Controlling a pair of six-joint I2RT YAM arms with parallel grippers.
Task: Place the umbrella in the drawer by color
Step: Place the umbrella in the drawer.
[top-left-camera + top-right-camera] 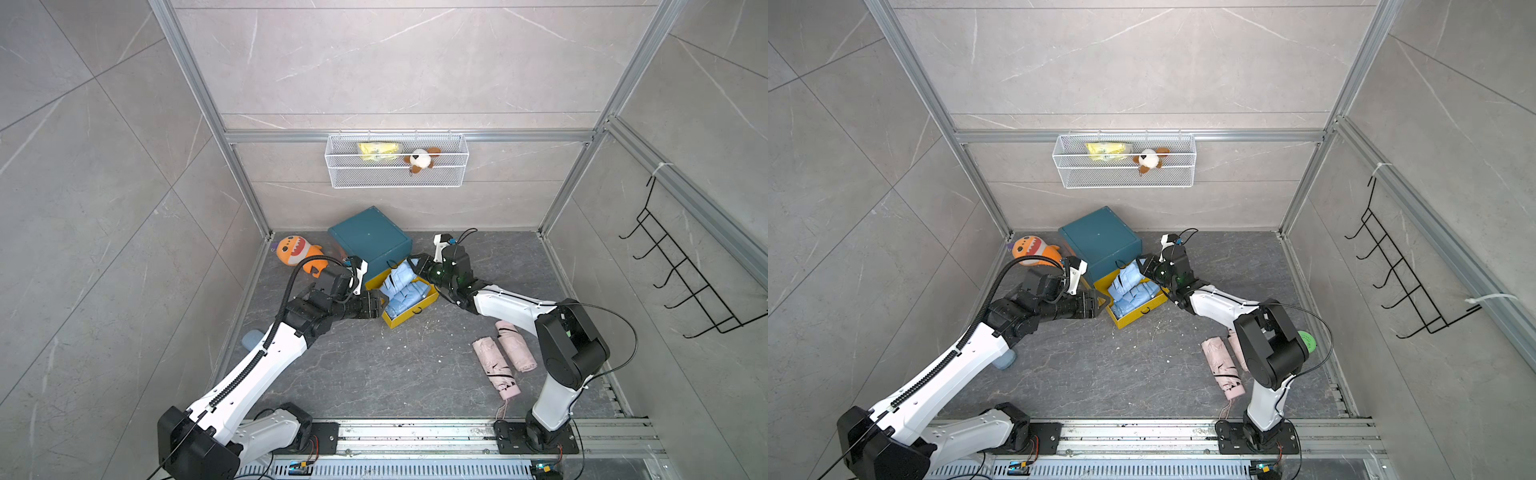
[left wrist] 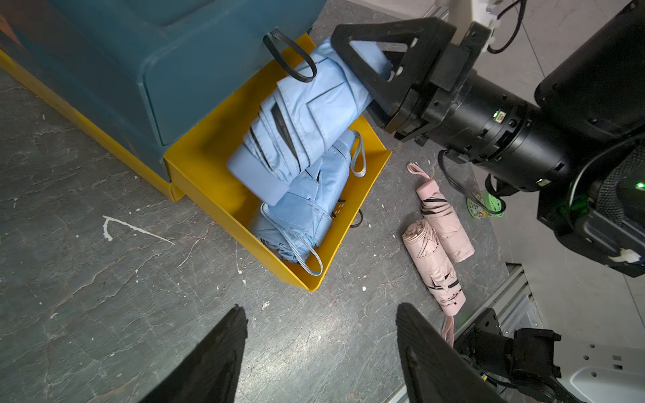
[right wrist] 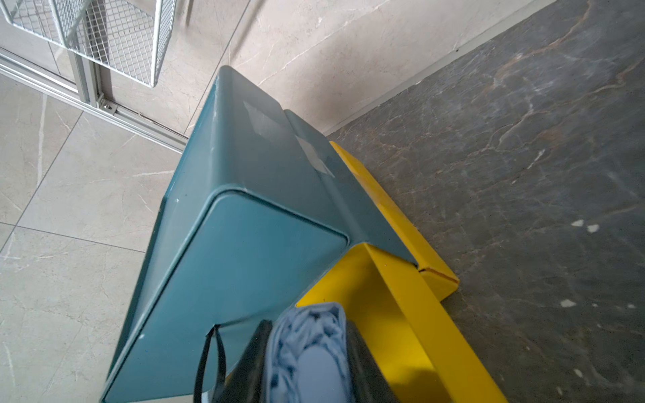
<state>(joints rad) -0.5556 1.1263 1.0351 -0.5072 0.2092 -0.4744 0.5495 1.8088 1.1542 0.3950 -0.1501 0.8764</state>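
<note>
Blue umbrella [image 2: 307, 115], folded, is in the yellow drawer [image 2: 209, 181] at frame centre of both top views [image 1: 401, 276] [image 1: 1128, 277]. It lies on top of a second blue umbrella [image 2: 307, 209], which sits lower in the same drawer. The drawer is pulled out from under the teal cabinet [image 1: 368, 237].

Right jaws: clamped on the blue umbrella at the end nearest the cabinet front. In the left wrist view one black triangular finger lies over that end, in the upper middle of the frame. In the right wrist view the umbrella's end [image 3: 310, 349] fills the gap between the two dark fingers at the bottom edge, with the cabinet [image 3: 244, 261] just behind it.

Left jaws: spread apart, holding nothing. Both fingers [image 2: 216, 356] show at the bottom of the left wrist view over bare desk [image 2: 104, 279], short of the drawer's outer corner and clear of both blue umbrellas. In the top views these jaws sit just left of the drawer.

Two pink umbrellas [image 1: 494, 365] [image 1: 517, 347] lie side by side on the desk, lower right of centre, well apart from the drawer. An orange plush [image 1: 297, 251] lies left of the cabinet. A white wire basket [image 1: 397, 178] hangs on the back wall above.
</note>
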